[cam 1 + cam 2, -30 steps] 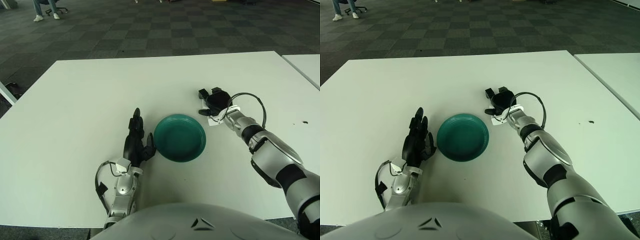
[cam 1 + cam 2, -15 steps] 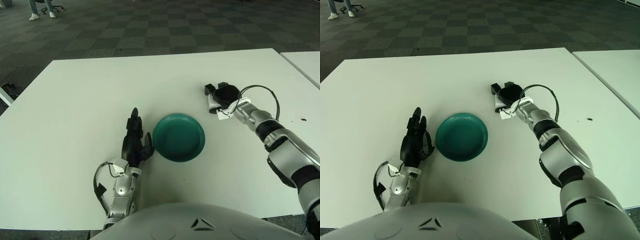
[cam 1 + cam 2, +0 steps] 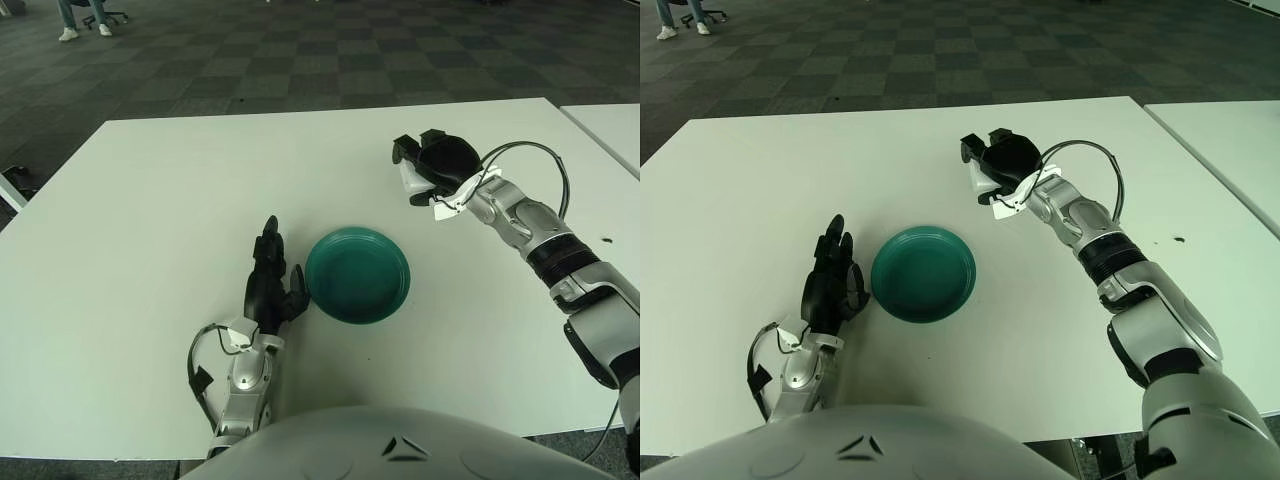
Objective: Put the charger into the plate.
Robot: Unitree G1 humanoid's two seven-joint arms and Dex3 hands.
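A dark green plate sits on the white table, near its middle. My right hand is raised above the table, up and to the right of the plate, its black fingers curled around a white charger. The same white charger peeks out under the fingers in the right eye view. My left hand shows just left of the plate, its fingers stretched out and holding nothing.
A second white table stands at the far right with a narrow gap between. A small dark speck lies on the table to the right. Chequered carpet lies beyond the far edge.
My right hand has risen from the table with the charger and moved up and slightly left. The left hand and the plate have stayed put.
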